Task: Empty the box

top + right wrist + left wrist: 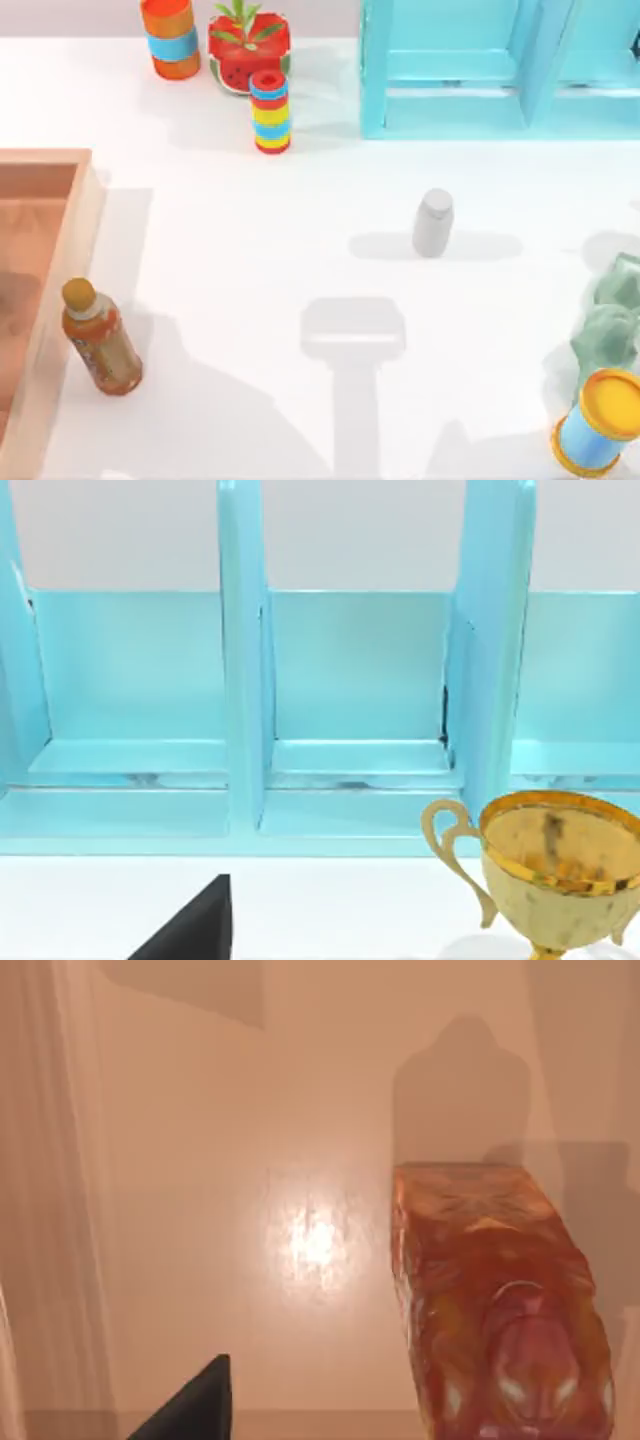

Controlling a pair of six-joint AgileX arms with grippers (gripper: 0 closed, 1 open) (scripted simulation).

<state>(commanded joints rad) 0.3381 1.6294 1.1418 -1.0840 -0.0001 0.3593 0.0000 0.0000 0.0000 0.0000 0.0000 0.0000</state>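
Of the left gripper only one dark finger shows, in the left wrist view, hanging over the floor of the box and touching nothing; how far it is open I cannot tell. Beside it in that view an orange-brown block lies on the box floor near a wall. The right gripper likewise shows a single dark finger in its wrist view, facing the shelf with a gold cup standing near; its opening cannot be told either. From above, the box sits at the table's left edge, cut off by the frame, and a tea bottle stands just outside its right wall. A grey bottle stands alone mid-table. Far left stand an orange can, a watermelon pot and a striped can; the shelf fills the far right. At the near right stand a green figure and a yellow-lidded can. The middle and near centre of the white table lie open
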